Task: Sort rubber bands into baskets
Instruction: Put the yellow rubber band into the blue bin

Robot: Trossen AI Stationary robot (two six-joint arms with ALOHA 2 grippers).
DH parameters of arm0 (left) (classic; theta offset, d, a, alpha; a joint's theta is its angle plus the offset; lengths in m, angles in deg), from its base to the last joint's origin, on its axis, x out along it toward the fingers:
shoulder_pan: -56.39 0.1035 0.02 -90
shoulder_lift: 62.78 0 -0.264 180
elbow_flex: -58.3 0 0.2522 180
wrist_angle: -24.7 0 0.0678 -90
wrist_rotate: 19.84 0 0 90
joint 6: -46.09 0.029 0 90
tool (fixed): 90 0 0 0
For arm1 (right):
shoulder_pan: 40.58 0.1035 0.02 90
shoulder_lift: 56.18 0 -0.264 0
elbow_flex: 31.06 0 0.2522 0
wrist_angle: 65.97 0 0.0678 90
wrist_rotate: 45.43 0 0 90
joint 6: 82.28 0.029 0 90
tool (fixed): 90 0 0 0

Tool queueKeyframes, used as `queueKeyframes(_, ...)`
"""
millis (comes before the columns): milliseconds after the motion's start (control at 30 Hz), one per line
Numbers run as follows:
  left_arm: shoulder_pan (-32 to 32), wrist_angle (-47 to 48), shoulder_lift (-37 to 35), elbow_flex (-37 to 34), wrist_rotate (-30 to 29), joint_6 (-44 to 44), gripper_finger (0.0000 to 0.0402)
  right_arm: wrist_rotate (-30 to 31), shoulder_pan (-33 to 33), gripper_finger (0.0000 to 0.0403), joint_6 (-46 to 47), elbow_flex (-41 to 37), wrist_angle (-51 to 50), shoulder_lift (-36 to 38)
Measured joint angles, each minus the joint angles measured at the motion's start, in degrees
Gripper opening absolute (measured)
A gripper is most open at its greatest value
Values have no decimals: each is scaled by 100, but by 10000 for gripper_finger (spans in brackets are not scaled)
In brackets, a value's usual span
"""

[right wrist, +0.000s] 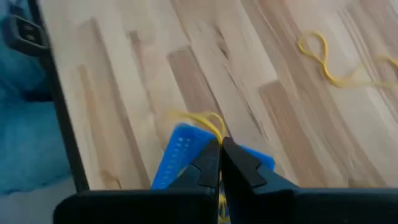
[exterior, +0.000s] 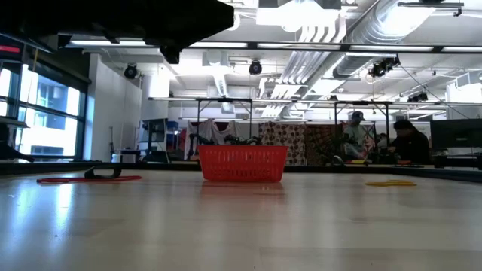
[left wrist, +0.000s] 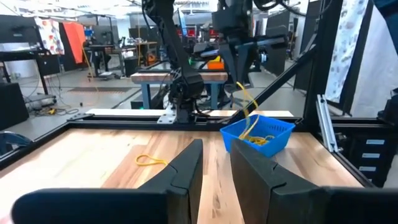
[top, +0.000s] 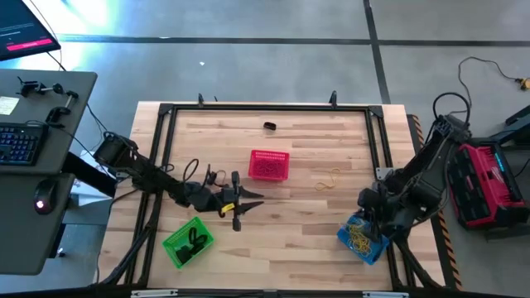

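— Right pincer (right wrist: 220,151) first: fingers together, clamped on a yellow rubber band (right wrist: 202,118) above the blue basket (top: 363,238).

— And the left pincer (top: 235,204)?

— Part-way apart over the tabletop (top: 315,223), holding nothing. Its wrist view shows yellow bands dangling into that blue basket. Green basket (top: 188,241) holds black ones; red basket (top: 269,165) sits mid-table, contents unclear. One yellow loop (top: 330,179) lies loose.
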Motion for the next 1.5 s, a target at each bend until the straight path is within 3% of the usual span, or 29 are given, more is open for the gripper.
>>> queueKeyframes(433,11,-4,2,0,17,-73,71,-1189,505,0,1418,0,-367,-706)
queueKeyframes(567,11,-8,-26,0,276,-101,71,-1560,684,0,1851,0,-361,-845)
queueKeyframes(1033,17,79,-125,0,315,-94,71,-2385,920,0,2261,-2,-295,-1043)
queueKeyframes(1267,17,85,-127,0,308,-92,71,-2307,1213,0,2526,-2,-378,-1043)
queueKeyframes(1500,24,92,-127,0,306,-92,71,-1586,1510,0,2798,-2,-367,-1043)
